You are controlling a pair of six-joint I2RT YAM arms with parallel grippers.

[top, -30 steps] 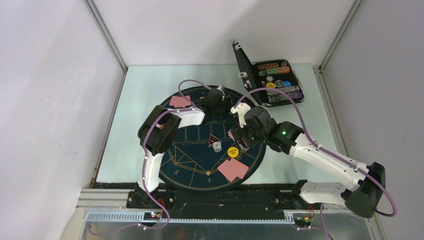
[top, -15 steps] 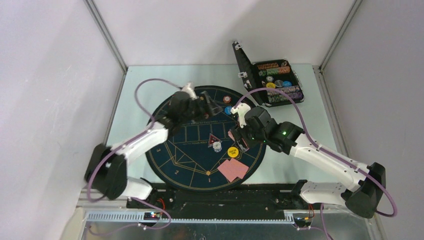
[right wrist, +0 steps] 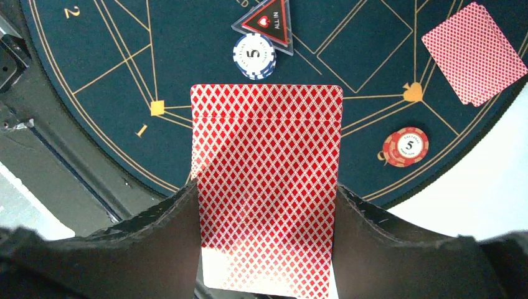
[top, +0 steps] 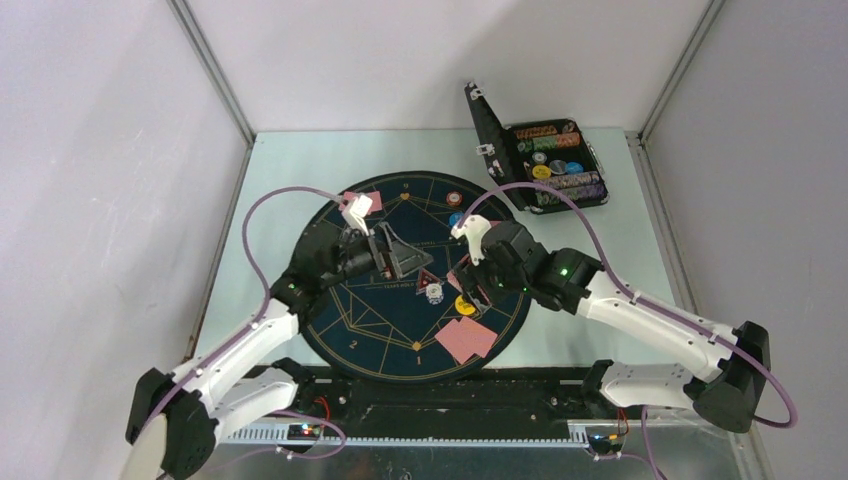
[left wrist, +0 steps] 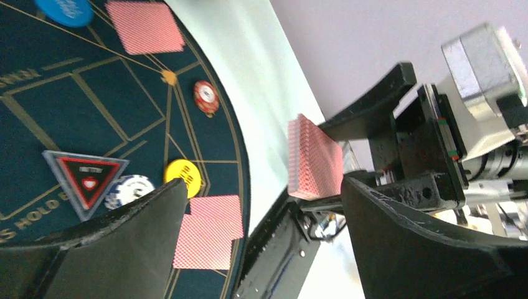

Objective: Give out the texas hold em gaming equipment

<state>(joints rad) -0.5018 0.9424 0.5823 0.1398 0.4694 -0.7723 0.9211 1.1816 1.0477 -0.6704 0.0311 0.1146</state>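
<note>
My right gripper (right wrist: pixel 266 187) is shut on a deck of red-backed playing cards (right wrist: pixel 268 187), held over the right side of the dark-blue mat (top: pixel 385 330). My left gripper (left wrist: pixel 263 187) stands open and empty above the mat's middle (top: pixel 403 258), facing the deck (left wrist: pixel 314 159). On the mat lie a triangular marker (top: pixel 428 280), a white disc (top: pixel 433 293), a yellow disc (top: pixel 465 305), a blue disc (top: pixel 457 220) and an orange-red disc (top: pixel 455 197). Two overlapping cards (top: pixel 465 340) lie near the front edge. Pairs of cards show in the wrist views (right wrist: pixel 473 53) (left wrist: pixel 144 26).
A black hinged case (top: pixel 545 165) stands open at the back right, with rows of discs inside. The black base rail (top: pixel 450 385) runs along the near edge. White walls enclose the pale table (top: pixel 290 170) on three sides.
The left arm has swung back from the far side of the mat toward its middle, and its jaws have opened wide. The right gripper has drifted slightly left, still holding the deck.
</note>
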